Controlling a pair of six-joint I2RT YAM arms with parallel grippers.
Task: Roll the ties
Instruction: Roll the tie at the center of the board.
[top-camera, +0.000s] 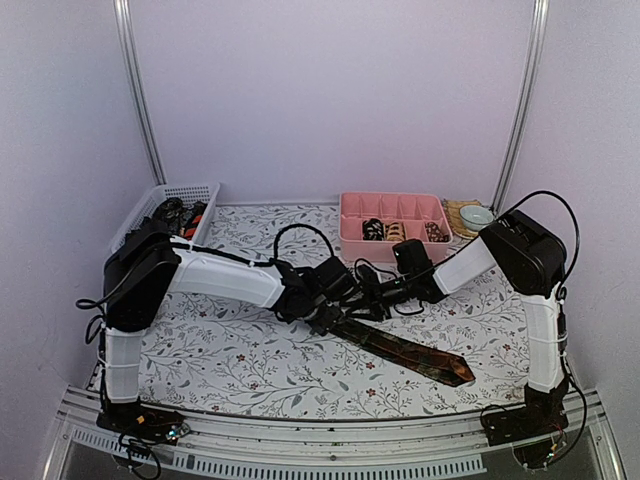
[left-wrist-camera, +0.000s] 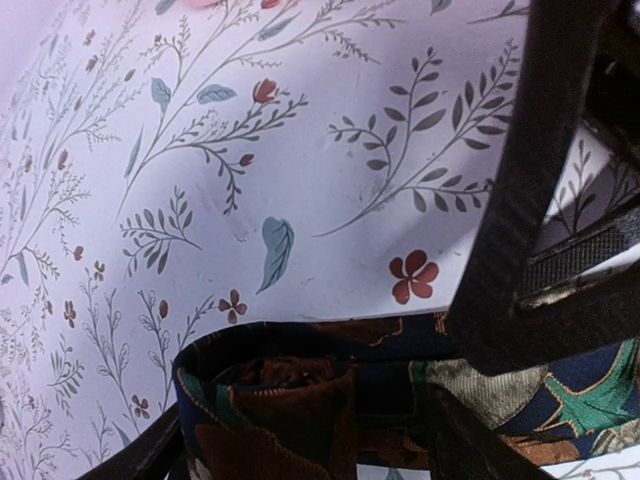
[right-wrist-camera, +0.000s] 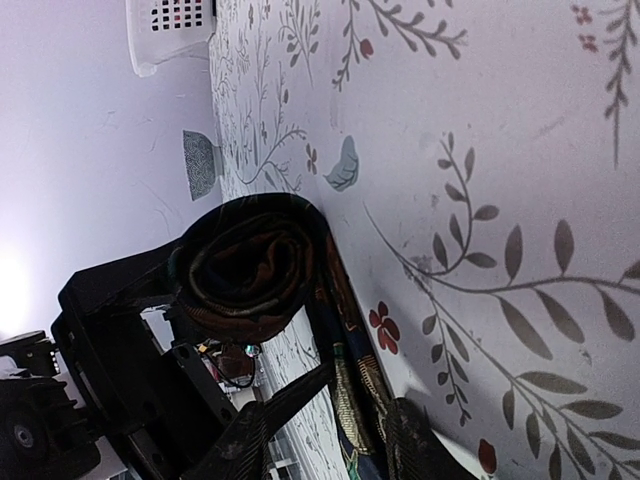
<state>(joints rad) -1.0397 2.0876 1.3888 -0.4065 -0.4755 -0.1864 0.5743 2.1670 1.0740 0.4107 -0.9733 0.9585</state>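
A dark patterned tie (top-camera: 410, 350) lies flat on the floral table, its pointed end toward the near right. Its other end is wound into a coil (right-wrist-camera: 250, 265) at the table's middle. My left gripper (top-camera: 325, 305) straddles that coil (left-wrist-camera: 280, 400), jaws wide on either side of it. My right gripper (right-wrist-camera: 340, 440) stands just right of the coil with its fingers apart. The tie's flat band runs between them, lying against one finger (right-wrist-camera: 420, 445). In the left wrist view a right finger (left-wrist-camera: 530, 180) crosses the upper right.
A pink compartment tray (top-camera: 345, 215) at the back holds several rolled ties (top-camera: 373, 229). A white mesh basket (top-camera: 195, 190) at the back left holds more ties. A small bowl (top-camera: 476, 213) sits on a mat right of the tray.
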